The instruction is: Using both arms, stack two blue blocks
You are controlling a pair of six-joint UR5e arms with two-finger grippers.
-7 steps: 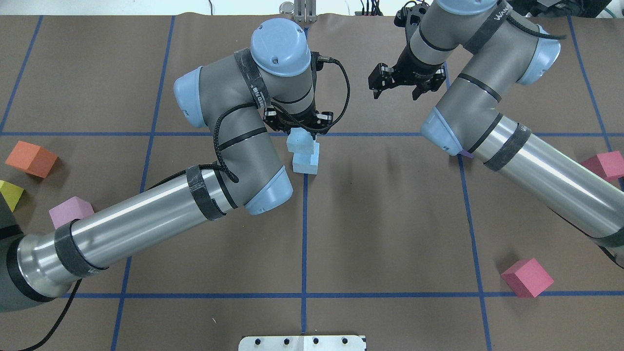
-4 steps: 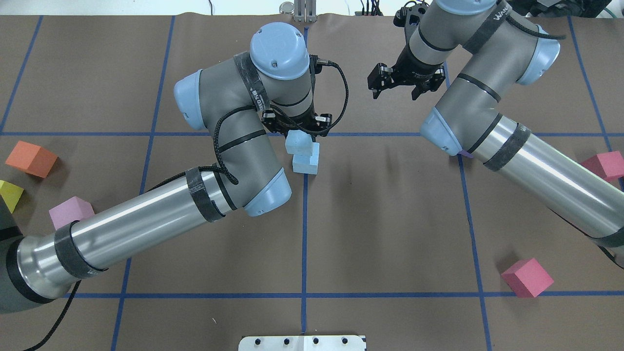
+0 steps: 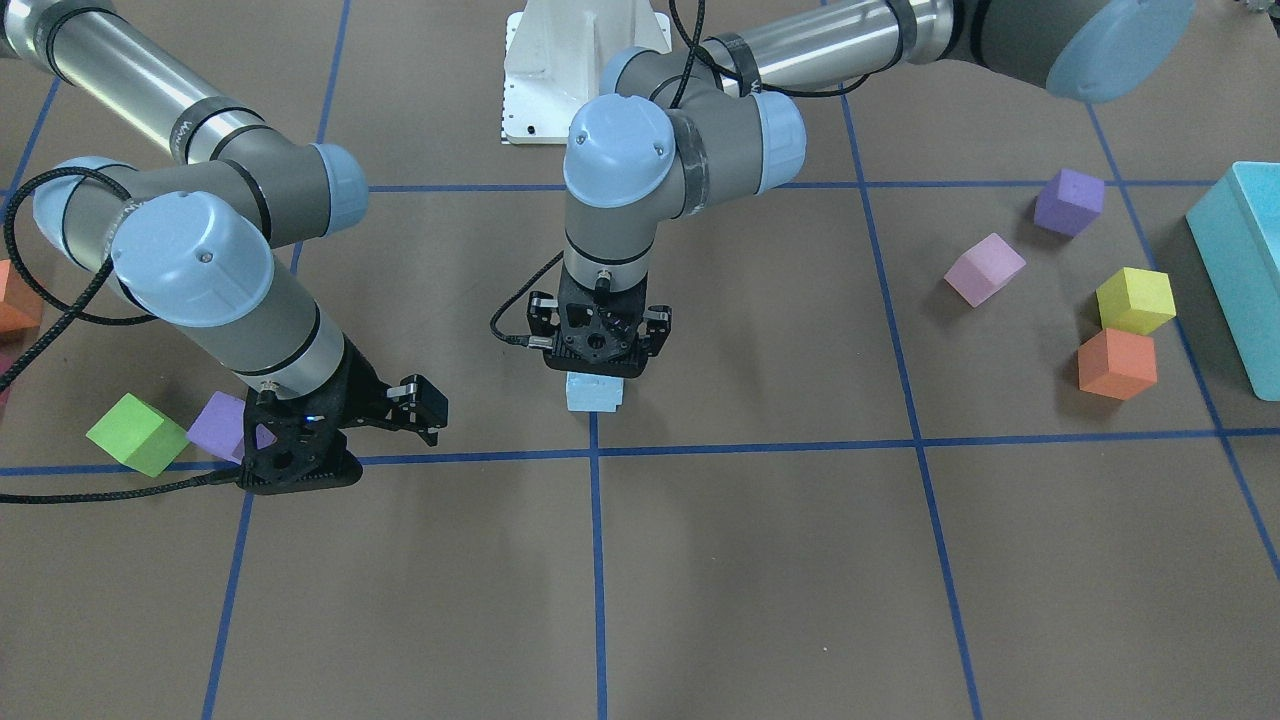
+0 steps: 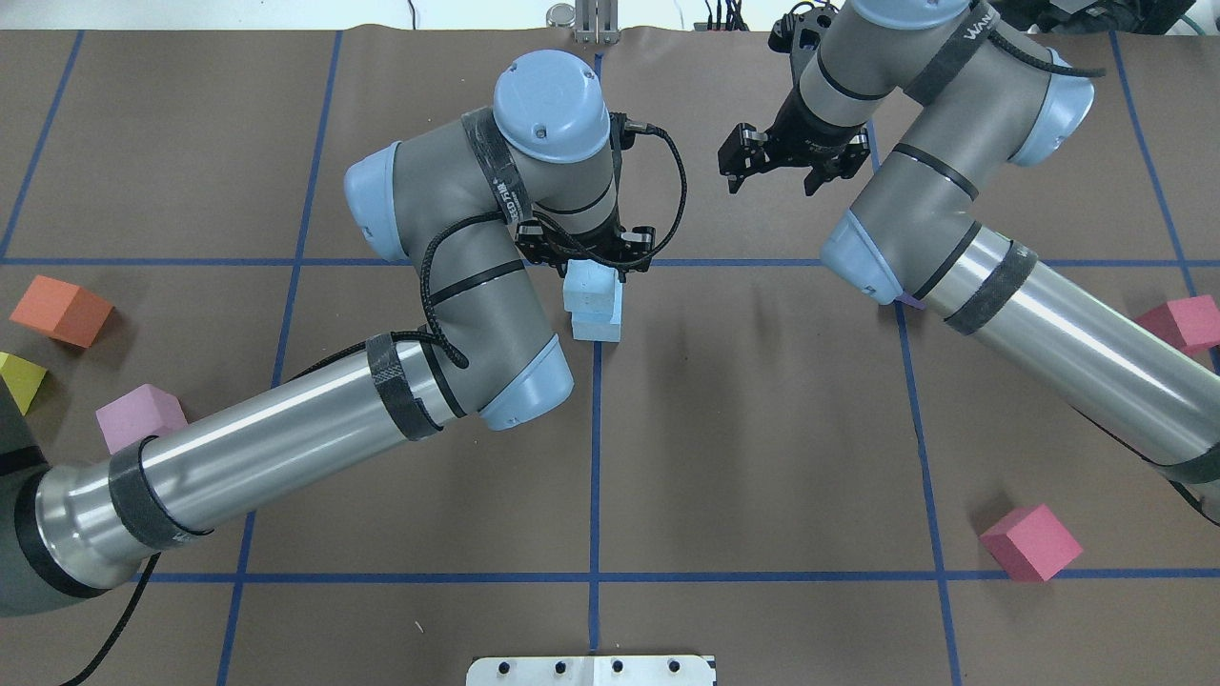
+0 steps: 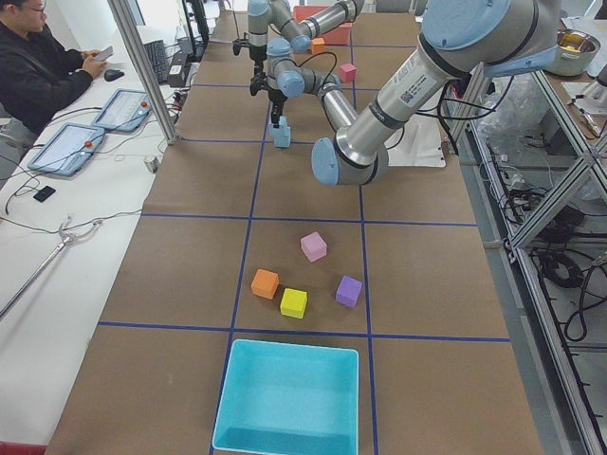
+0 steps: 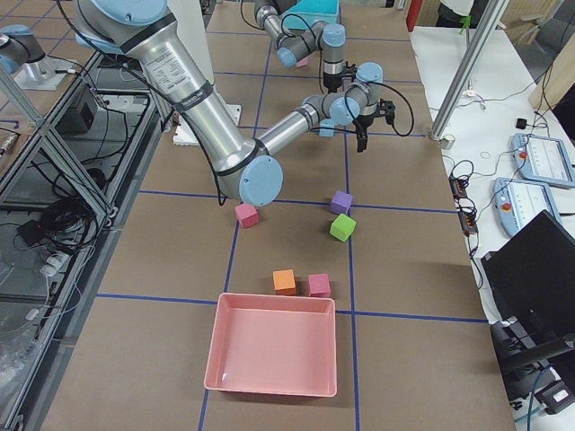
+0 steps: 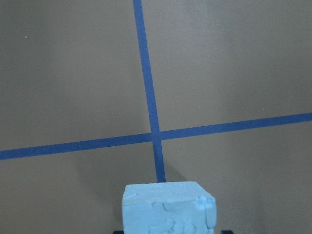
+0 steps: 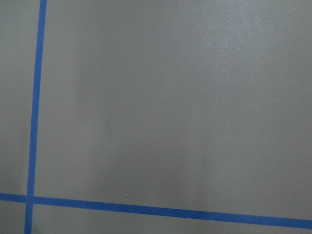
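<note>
Opening its fingers around the upper blue block point(image 4: 591, 286), the left pincer point(image 4: 591, 271) is letting it go directly over the lower blue block point(image 4: 599, 328). That cube stands on the brown tabletop point(image 4: 762, 429) beside the crossing of two blue tape lines point(image 7: 155, 135); whether the two cubes touch cannot be told. Well apart, the right pincer point(image 4: 772, 181) hangs with jaws spread, holding nothing. White lettering on a black band point(image 4: 982, 24) of the right arm point(image 4: 1048, 324) reads "WAN", the rest cut off.
</note>
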